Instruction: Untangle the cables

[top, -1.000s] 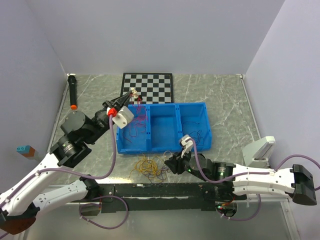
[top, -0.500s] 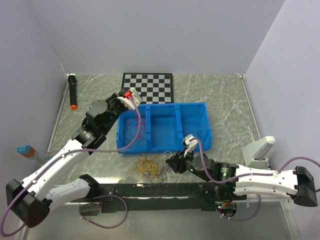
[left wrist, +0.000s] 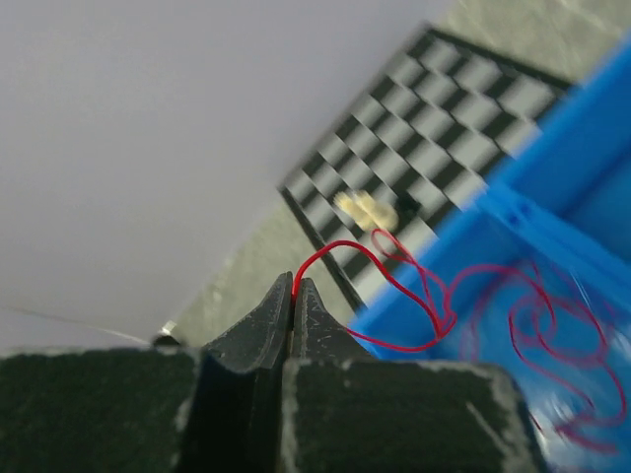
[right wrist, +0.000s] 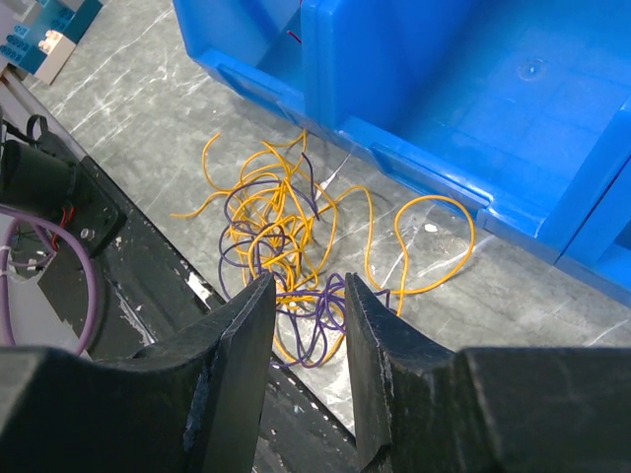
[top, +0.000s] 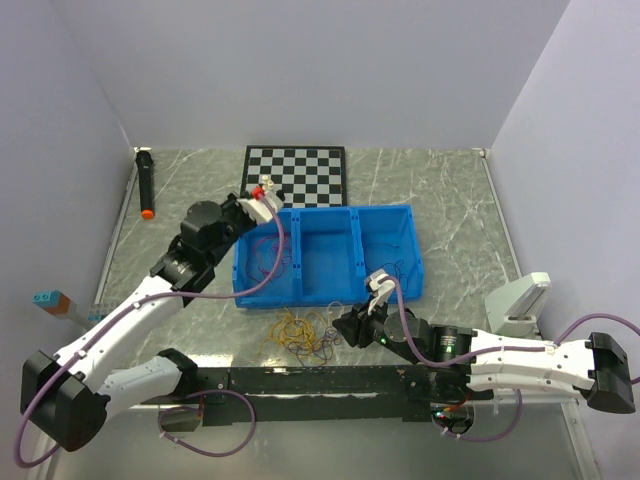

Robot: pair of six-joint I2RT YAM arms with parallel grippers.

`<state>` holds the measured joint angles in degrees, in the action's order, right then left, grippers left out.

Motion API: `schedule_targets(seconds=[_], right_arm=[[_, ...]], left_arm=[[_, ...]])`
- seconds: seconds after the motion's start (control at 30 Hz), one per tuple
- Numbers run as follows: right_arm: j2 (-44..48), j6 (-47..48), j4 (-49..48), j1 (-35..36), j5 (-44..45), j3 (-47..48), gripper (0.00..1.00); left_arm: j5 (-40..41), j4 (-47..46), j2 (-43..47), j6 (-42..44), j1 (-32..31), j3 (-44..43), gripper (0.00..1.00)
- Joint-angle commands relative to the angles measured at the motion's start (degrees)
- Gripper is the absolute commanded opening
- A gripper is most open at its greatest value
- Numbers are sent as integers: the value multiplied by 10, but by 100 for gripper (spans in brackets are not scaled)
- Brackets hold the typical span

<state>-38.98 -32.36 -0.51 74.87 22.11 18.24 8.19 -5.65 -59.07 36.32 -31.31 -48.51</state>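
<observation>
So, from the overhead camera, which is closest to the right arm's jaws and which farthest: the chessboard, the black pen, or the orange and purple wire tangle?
1. Orange and purple wire tangle, on the table just to their left.
2. Chessboard, at the back, beyond the blue tray.
3. Black pen, by the far left edge.

The marbled grey table carries a checkerboard at far centre, a blue three-compartment bin directly on its near side, and a black marker with an orange tip at far left. Orange and purple cables lie tangled just beside the bin's near wall.
</observation>
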Motion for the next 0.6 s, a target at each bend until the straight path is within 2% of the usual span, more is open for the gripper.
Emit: schedule_targets(seconds=[0.0, 0.33, 0.53, 0.57], right_arm=[[7, -10, -13, 5, 16, -7, 41], [4, -17, -14, 5, 16, -8, 43], [1, -14, -14, 4, 9, -3, 47], [2, -13, -14, 4, 8, -4, 48]], left_arm=[[-34, 25, 4, -14, -6, 41, 1], [-55, 71, -57, -34, -19, 49, 1], [-77, 121, -87, -78, -19, 2, 1], [-89, 142, -90, -78, -19, -17, 6]])
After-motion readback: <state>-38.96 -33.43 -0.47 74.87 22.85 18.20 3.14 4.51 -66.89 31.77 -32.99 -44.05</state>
